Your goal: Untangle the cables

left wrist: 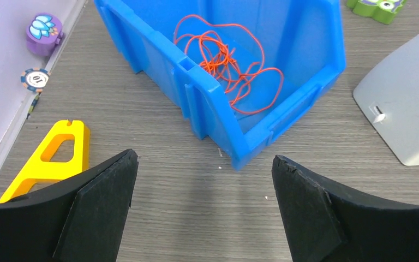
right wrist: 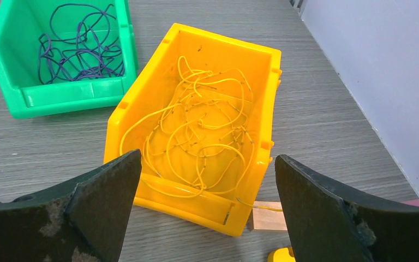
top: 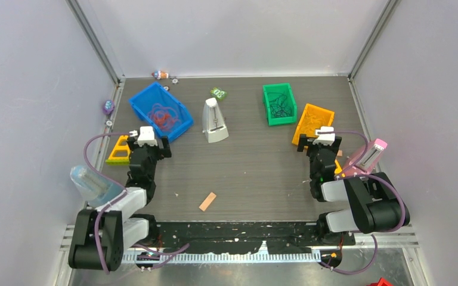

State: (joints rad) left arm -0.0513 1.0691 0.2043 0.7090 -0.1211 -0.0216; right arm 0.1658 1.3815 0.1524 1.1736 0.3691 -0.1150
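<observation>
A tangle of orange-red cables [left wrist: 226, 68] lies in the blue bin [left wrist: 218, 112]; the bin also shows in the top view [top: 145, 106]. Yellow cables [right wrist: 202, 131] lie tangled in the yellow bin [right wrist: 191, 204], one end hanging over its near corner. Dark purple-black cables [right wrist: 79, 46] lie in the green bin [right wrist: 60, 98]. My left gripper [left wrist: 204, 180] is open and empty, hovering over bare table just short of the blue bin's near corner. My right gripper [right wrist: 207, 183] is open and empty above the yellow bin's near wall.
A grey metronome-like wedge [top: 214, 121] stands mid-table. A yellow triangular piece [left wrist: 52, 158] lies left of the left gripper. A small wooden block [right wrist: 268, 215] sits by the yellow bin. A tan block [top: 207, 201] lies near the front. A green toy [top: 218, 93] lies at the back.
</observation>
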